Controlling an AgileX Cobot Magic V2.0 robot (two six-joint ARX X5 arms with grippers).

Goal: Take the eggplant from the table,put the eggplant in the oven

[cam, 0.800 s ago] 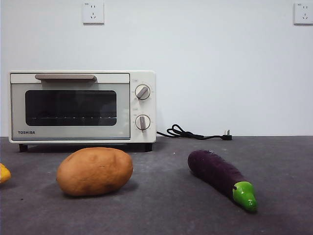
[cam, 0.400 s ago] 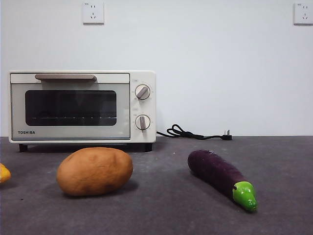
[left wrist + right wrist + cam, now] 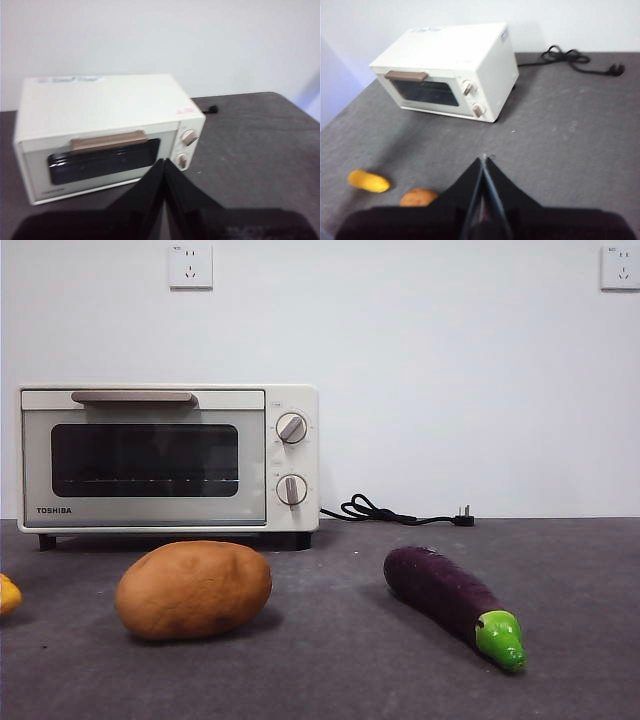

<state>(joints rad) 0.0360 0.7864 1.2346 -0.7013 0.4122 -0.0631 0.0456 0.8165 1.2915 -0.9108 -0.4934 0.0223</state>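
Evidently nothing is begun: the eggplant [image 3: 447, 599] lies untouched on the table [image 3: 330, 670] right of the potato [image 3: 194, 590], the oven [image 3: 168, 459] behind stands shut, and both the left gripper [image 3: 164, 167] and right gripper [image 3: 483, 165] hang high, jaws pressed together, so one must spread and descend.

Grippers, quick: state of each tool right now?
Left gripper: closed, holding nothing, up in front of the oven.
Right gripper: closed, holding nothing, above the table.

Plain white wall [image 3: 450, 380] — two sockets [image 3: 190, 265] high up.
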